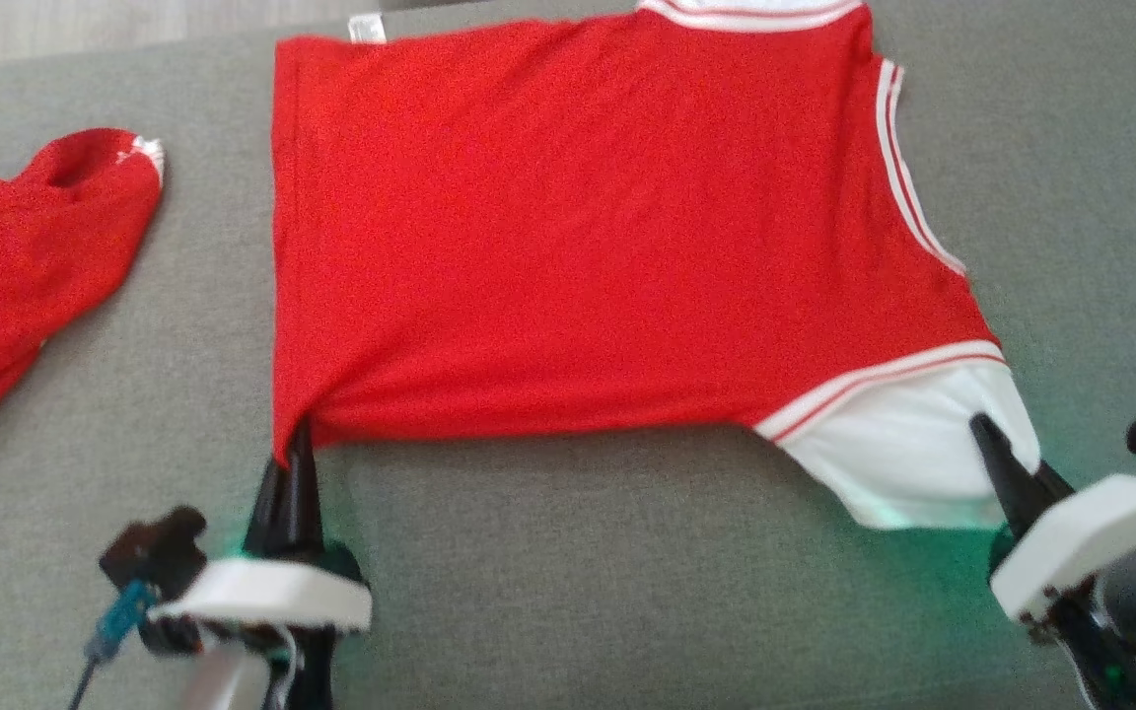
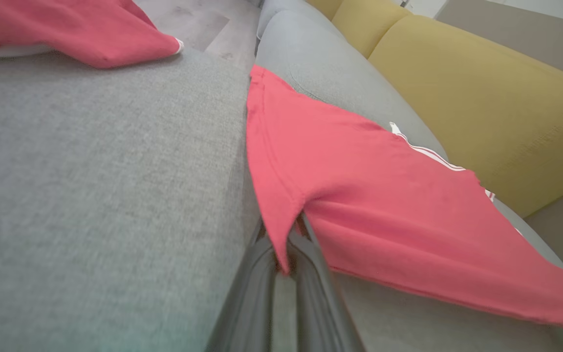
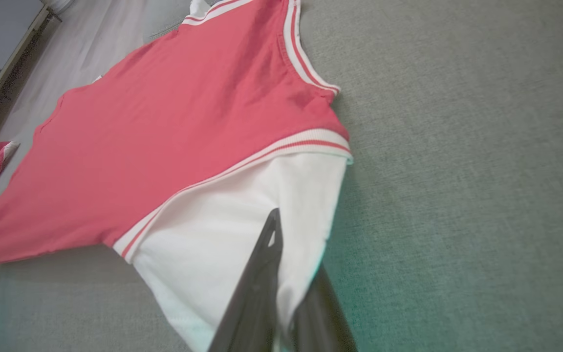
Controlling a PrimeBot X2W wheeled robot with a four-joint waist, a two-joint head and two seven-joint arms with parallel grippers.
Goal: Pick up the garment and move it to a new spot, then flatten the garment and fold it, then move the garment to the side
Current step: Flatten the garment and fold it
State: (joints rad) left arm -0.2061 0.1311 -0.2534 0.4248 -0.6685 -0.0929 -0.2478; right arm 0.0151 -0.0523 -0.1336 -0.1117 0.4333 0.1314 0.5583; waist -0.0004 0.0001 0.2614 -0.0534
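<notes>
**Grey sofa seat: garment spread out, both near corners pinched, no fold yet**

The surface is a grey woven sofa seat (image 1: 568,552). The left wrist view shows yellow back cushions (image 2: 482,98) at upper right and pale floor (image 2: 203,24) at the top.

The garment (image 1: 578,227), a red jersey with white trim, lies mostly flat across the centre and top of the head view. Pull creases fan out from its lower-left corner.

- Left gripper (image 1: 292,449): fingers narrow, pinching the red hem corner.
- Right gripper (image 1: 997,449): fingers clamped on the white sleeve (image 1: 903,454), one above the cloth and one below.

Judgement: the move looks done and flattening nearly so. The fold and the shift to the side are left.

A second red garment (image 1: 26,256) sits bunched at the left edge, well apart.
</notes>
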